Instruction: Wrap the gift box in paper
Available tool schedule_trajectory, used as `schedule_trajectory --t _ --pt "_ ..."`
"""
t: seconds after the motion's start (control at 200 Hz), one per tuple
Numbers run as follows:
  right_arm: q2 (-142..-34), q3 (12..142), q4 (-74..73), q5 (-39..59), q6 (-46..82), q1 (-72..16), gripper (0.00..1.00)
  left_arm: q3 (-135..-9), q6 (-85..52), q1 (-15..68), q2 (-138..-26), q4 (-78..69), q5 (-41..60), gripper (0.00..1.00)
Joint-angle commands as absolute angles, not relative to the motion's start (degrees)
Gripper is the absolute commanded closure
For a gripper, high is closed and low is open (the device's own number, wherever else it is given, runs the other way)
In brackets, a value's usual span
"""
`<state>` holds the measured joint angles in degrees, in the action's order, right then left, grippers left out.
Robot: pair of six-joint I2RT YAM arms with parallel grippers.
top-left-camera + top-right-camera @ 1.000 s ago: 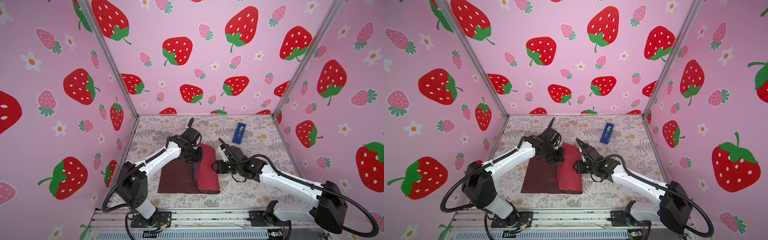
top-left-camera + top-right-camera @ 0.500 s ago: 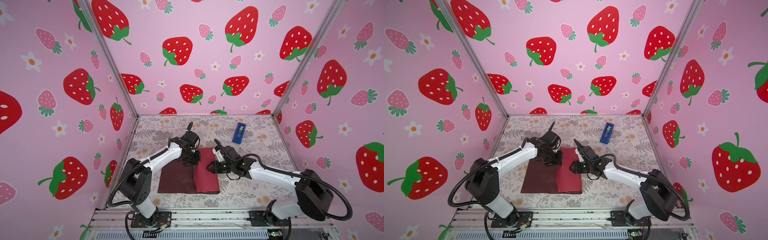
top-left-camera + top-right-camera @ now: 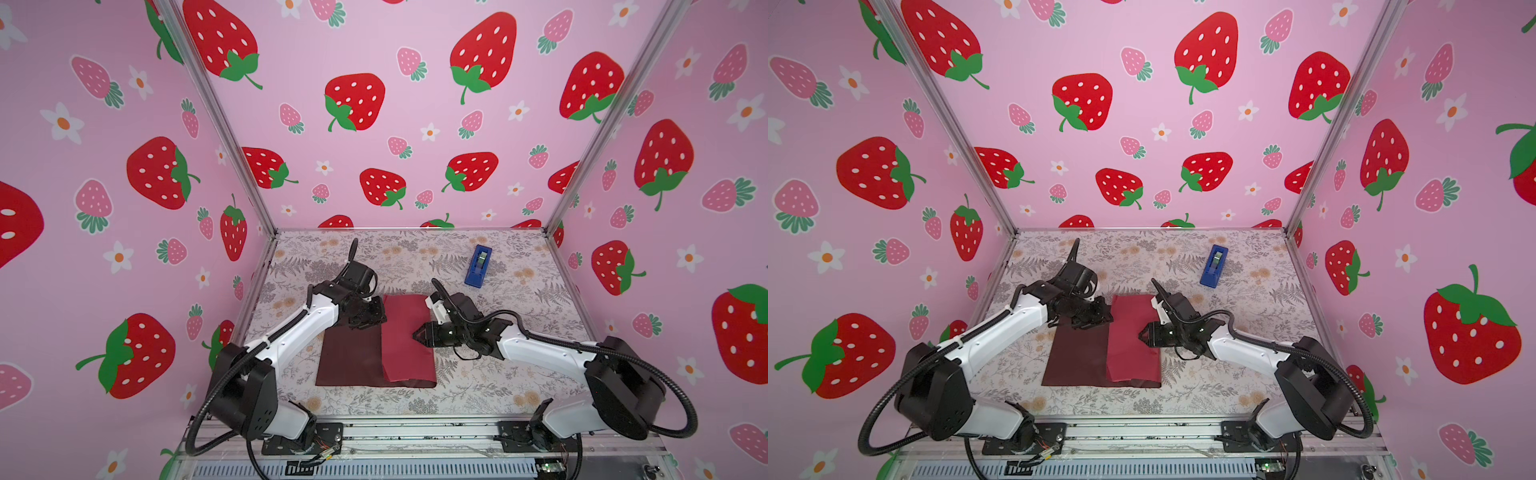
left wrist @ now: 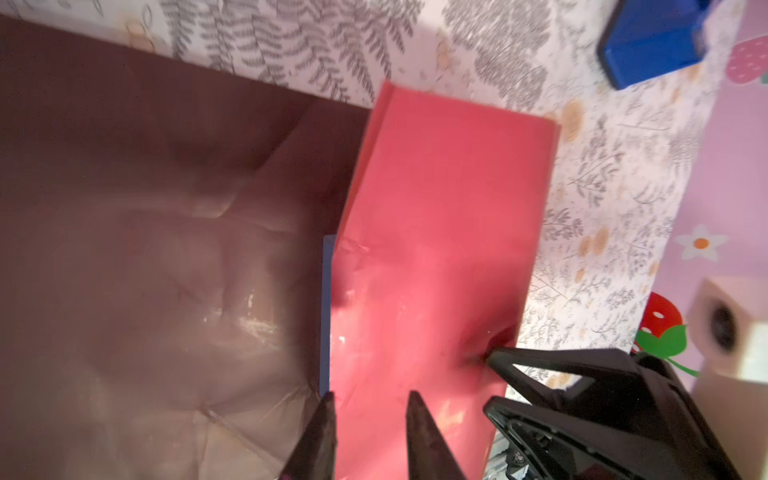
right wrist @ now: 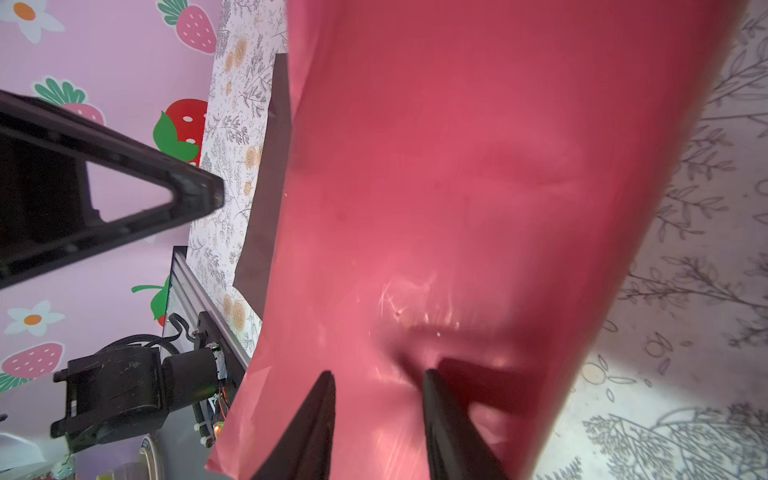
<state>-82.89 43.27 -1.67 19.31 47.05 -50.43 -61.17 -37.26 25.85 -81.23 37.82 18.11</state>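
Observation:
The dark maroon paper (image 3: pixel 349 357) lies flat on the table in both top views, its right part folded over leftwards as a lighter red flap (image 3: pixel 405 336) (image 3: pixel 1129 345). The gift box is under that flap; only a thin blue edge (image 4: pixel 326 311) shows in the left wrist view. My left gripper (image 3: pixel 376 318) (image 4: pixel 370 399) is open at the flap's left edge, with nothing between its fingers. On top of the flap, my right gripper (image 3: pixel 417 332) (image 5: pixel 378 378) is open, one fingertip (image 4: pixel 490 355) denting the paper.
A bright-blue tape dispenser (image 3: pixel 478 266) (image 3: pixel 1214 266) stands at the back right of the floral table cover (image 3: pixel 498 374). Pink strawberry walls close in the left, back and right. The metal rail with both arm bases (image 3: pixel 374 436) runs along the front.
My left gripper has opened and let go of the flap. The flap, held up a second ago, now lies down over the box. My right gripper shifted slightly left onto it.

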Motion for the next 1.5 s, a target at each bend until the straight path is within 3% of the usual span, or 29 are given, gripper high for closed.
schedule_trajectory --t 0.0,0.25,0.38,0.575,1.0,1.496 --pt "-83.92 41.45 1.01 18.83 47.71 -50.05 0.62 -57.07 -36.65 24.69 -78.74 34.97 23.07 0.62" --pt "-83.83 41.53 0.83 19.07 47.77 -50.03 0.62 -47.77 -39.45 23.91 -78.02 24.21 31.96 0.51" --pt "-83.58 41.40 0.96 19.07 47.74 -50.04 0.62 -45.16 -39.99 23.90 -78.53 20.13 33.74 0.51" --pt "-83.24 41.40 1.02 19.03 47.93 -50.01 0.62 -44.13 -40.08 23.91 -80.87 17.27 35.78 0.56" --pt "-80.48 43.39 3.70 18.22 48.05 -49.91 0.62 -42.99 -41.00 23.97 -82.42 15.73 36.12 0.79" --pt "-69.02 41.10 10.81 14.95 45.09 -40.18 0.60 -41.68 -43.37 24.96 -84.47 12.34 36.87 0.88"
